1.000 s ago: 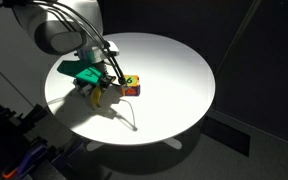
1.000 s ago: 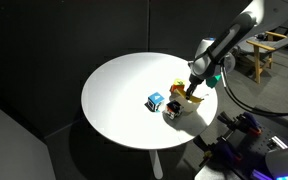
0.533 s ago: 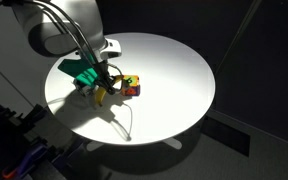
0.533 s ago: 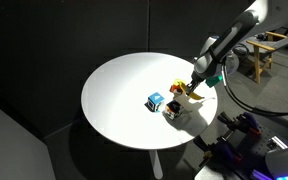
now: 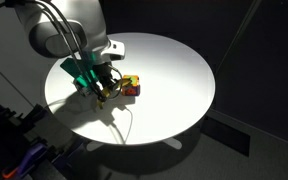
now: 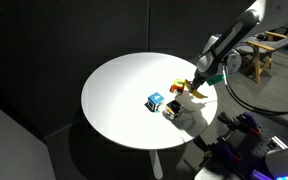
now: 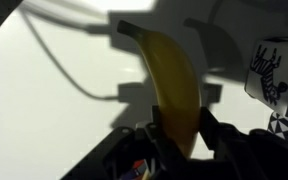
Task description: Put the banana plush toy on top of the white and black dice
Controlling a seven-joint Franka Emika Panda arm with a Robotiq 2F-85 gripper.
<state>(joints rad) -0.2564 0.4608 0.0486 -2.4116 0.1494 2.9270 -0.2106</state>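
Note:
My gripper [image 7: 179, 132] is shut on the banana plush toy [image 7: 174, 85], a curved yellow soft banana that sticks out past the fingers [image 7: 212, 128] above the white table. The white and black dice [image 7: 276, 72] lies at the right edge of the wrist view, beside the banana and apart from it. In both exterior views the gripper [image 5: 97, 84] [image 6: 197, 84] holds the banana [image 5: 103, 94] [image 6: 193, 92] a little above the table. The dice [image 6: 171, 111] sits just below and beside it; in an exterior view the arm hides it.
A red-and-yellow cube [image 5: 131, 86] [image 6: 177, 90] and a bluish cube [image 6: 156, 101] stand close to the dice on the round white table [image 5: 174, 70] [image 6: 119, 85]. The thin shadow of my cable [image 5: 129, 122] lies on the table near the edge. Dark surroundings lie beyond the rim.
The gripper has risen a little with the banana in it and shifted slightly away from the bluish cube. The cubes have not moved.

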